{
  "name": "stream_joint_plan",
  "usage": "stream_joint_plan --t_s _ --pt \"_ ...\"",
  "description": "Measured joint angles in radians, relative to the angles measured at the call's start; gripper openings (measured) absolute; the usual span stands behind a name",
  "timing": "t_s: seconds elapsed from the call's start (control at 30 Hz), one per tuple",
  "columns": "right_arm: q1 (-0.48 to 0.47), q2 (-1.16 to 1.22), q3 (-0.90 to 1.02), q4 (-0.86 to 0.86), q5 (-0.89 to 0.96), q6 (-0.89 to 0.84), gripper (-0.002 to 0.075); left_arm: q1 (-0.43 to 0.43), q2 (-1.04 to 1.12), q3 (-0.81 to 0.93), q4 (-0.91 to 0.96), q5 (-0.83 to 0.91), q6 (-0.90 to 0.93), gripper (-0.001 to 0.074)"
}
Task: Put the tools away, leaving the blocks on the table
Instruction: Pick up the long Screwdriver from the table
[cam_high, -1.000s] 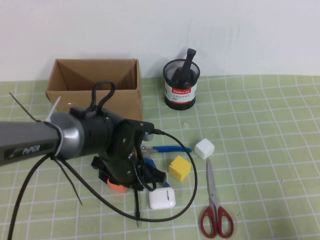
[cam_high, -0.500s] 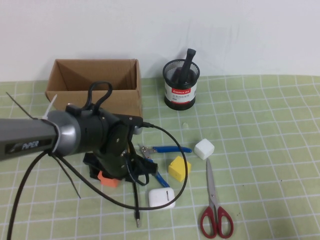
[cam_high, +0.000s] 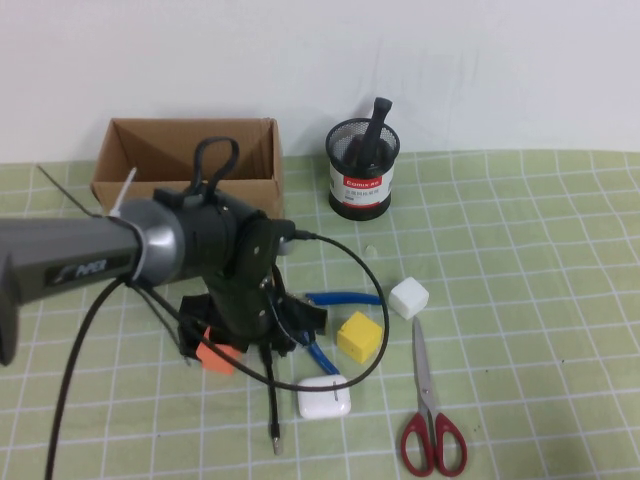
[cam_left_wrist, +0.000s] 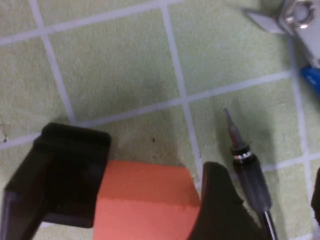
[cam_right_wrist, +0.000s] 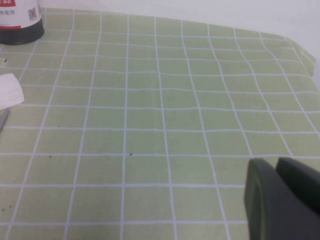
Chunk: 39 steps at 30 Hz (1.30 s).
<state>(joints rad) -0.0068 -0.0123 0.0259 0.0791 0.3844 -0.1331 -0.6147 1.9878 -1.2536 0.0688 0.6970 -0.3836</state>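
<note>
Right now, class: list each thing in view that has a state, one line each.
Left gripper: jaws open, astride the thin black tool.
Right gripper: jaws shut, parked off to the right.
Cardboard box: open.
Scissors: closed, flat.
Pliers: lying flat.
Earbud case: shut.
</note>
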Motion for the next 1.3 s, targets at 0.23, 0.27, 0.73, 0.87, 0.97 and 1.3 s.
stream_joint_plan --t_s 0.23,0.27,0.73,0.87,0.97,1.3 --pt "0.0 0.0 0.0 0.0 0.0 0.0 -0.0011 0.0 0.041 -0.013 -0.002 0.03 -0.004 0.0342" --pt "0.0 0.0 0.0 0.0 0.0 0.0 -0.0011 0.0 0.046 -0.015 -0.002 0.03 -0.004 0.0342" --pt "0.0 0.0 0.0 0.0 0.0 0.0 -0.0011 -0.021 0.059 -0.025 0.04 0.01 0.013 0.0078" --pt "0.0 0.0 0.0 0.0 0.0 0.0 -0.0011 -0.033 0.06 -0.025 0.069 0.007 0.05 0.0055" --pt "0.0 0.0 0.0 0.0 0.0 0.0 -0.0011 -0.042 0.06 -0.025 0.08 0.005 0.086 0.0055" --pt "0.0 0.0 0.0 0.0 0.0 0.0 -0.0011 -0.11 -0.025 -0.017 0.097 -0.006 0.125 0.0055"
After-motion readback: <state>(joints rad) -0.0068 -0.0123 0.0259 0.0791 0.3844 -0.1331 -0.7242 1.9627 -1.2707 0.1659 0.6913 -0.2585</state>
